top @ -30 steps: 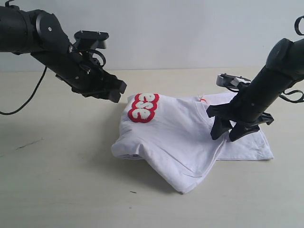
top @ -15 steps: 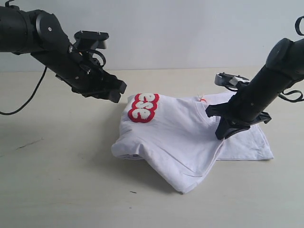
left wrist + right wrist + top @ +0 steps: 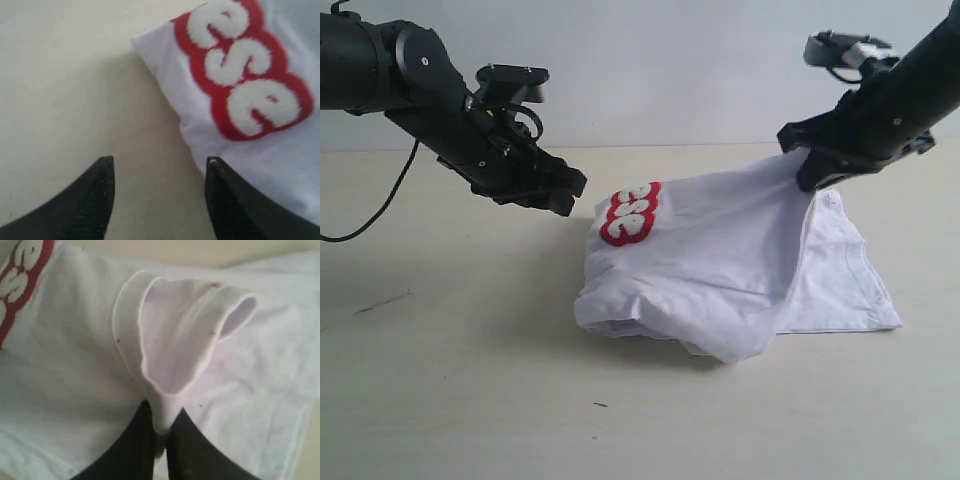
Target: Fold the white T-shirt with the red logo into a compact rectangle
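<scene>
White T-shirt [image 3: 720,260] lies partly folded on a pale surface [image 3: 450,400], between the middle and the right edge. Right fingers [image 3: 817,172] are clamped together on a pinch of cloth beside a ribbed opening [image 3: 172,385], either the collar or a sleeve. They hold it up above the surface, toward the far edge. The upper layer hangs from them like a tent, while the lower layer rests flat underneath. This hold looks meant to carry that end across for a fold. Red logo [image 3: 629,212] faces up at the shirt's left end. Left fingers [image 3: 565,192] hover just beside the logo, spread apart and holding nothing, probably ready to pin or take that end.
</scene>
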Available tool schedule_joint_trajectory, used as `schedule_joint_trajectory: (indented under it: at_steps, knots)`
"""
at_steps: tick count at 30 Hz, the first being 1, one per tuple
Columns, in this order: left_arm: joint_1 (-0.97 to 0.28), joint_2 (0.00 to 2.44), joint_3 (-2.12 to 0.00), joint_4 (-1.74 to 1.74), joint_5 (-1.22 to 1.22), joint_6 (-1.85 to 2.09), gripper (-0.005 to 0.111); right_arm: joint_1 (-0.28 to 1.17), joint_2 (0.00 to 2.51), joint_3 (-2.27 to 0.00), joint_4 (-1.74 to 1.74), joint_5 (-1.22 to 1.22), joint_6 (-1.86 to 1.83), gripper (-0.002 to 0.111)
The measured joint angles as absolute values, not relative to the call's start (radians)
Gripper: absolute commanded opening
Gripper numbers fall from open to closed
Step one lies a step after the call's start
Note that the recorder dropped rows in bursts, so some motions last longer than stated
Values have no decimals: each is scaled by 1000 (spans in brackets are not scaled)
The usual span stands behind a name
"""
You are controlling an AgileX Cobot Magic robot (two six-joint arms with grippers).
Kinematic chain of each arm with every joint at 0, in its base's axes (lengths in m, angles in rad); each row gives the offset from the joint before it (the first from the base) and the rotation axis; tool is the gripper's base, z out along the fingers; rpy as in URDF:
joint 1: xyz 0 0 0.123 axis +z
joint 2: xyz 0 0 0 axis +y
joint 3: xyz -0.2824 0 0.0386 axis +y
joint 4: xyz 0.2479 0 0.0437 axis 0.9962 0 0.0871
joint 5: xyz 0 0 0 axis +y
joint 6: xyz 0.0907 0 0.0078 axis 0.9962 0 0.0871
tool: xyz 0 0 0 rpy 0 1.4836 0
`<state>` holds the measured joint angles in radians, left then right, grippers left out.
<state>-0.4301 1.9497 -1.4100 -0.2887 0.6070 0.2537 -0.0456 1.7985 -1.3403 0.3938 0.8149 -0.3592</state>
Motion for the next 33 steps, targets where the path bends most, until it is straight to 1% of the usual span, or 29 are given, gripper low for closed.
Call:
schedule_joint_trajectory:
  at_steps: [6, 10, 12, 14, 18, 20, 21, 24, 26, 29, 33]
  knots:
    - [-430, 1950, -1410, -289, 605, 254, 54, -46, 1710, -1412, -26, 858, -102, 0]
    - [-430, 1950, -1410, -289, 601, 254, 54, -46, 1721, -1417, -265, 862, 44, 0]
    - [-430, 1950, -1410, -289, 600, 254, 54, -46, 1755, -1417, -395, 862, 124, 2]
    - [-430, 1950, -1410, -289, 600, 254, 54, -46, 1796, -1417, -505, 855, 194, 10]
    - [-430, 1950, -1410, -292, 598, 254, 54, -46, 1886, -1417, -694, 833, 325, 35]
    - [-430, 1950, -1410, -294, 598, 254, 54, -46, 1928, -1417, -805, 824, 423, 41]
    - [-430, 1950, -1410, -296, 598, 254, 54, -46, 1947, -1417, -857, 822, 468, 42]
    - [-430, 1950, -1410, -307, 598, 254, 54, -46, 1993, -1417, -932, 822, 538, 41]
    - [-430, 1950, -1410, -319, 598, 266, 54, -46, 2019, -1417, -925, 817, 546, 37]
    - [-430, 1950, -1410, -344, 598, 289, 54, -46, 2043, -1419, -819, 772, 476, 24]
    - [-430, 1950, -1410, -379, 604, 326, 54, -46, 2076, -1456, -577, 727, 299, 23]
